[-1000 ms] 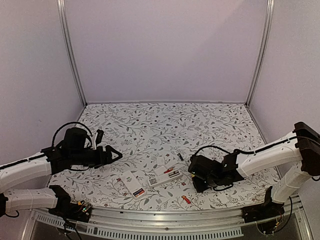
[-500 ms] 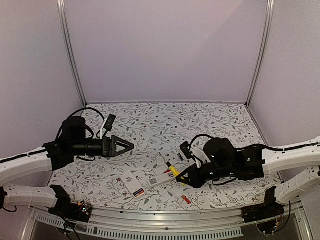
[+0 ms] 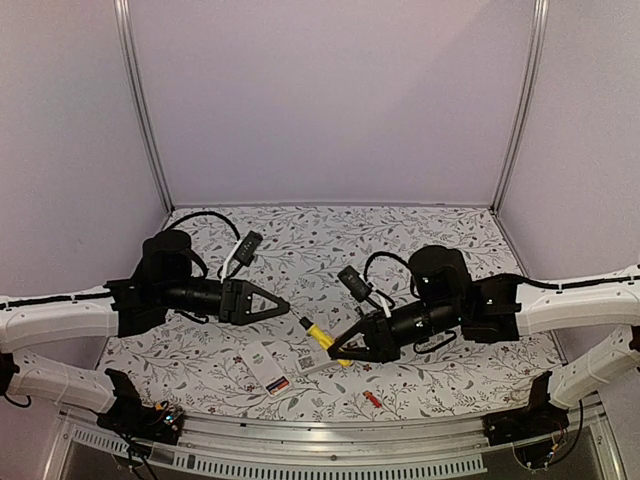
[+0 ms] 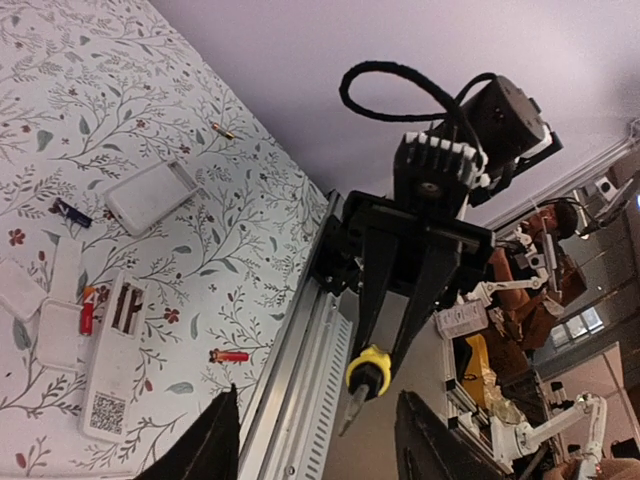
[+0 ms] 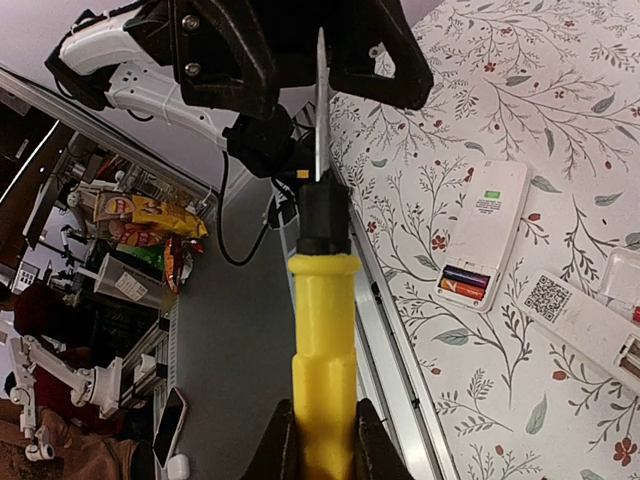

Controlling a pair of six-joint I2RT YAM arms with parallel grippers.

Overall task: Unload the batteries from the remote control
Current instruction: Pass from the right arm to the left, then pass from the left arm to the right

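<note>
Both arms have swung inward over the last second, and the right pincer (image 3: 352,345), clamped on a yellow-handled steel screwdriver (image 3: 322,338), has lifted it above the floral-patterned desk (image 3: 430,250). The left pincer (image 3: 278,302) hovers with its fingers apart, near the blade tip. If this is a handover, the left should close squarely on the shaft before the right lets go. Below, one white plastic remote (image 3: 262,362) holds two thin cells (image 3: 278,383), one dark and one orange. A second QR-labelled remote (image 5: 585,322) lies beside it. One loose red-orange cell (image 3: 372,398) lies by the near edge.
</note>
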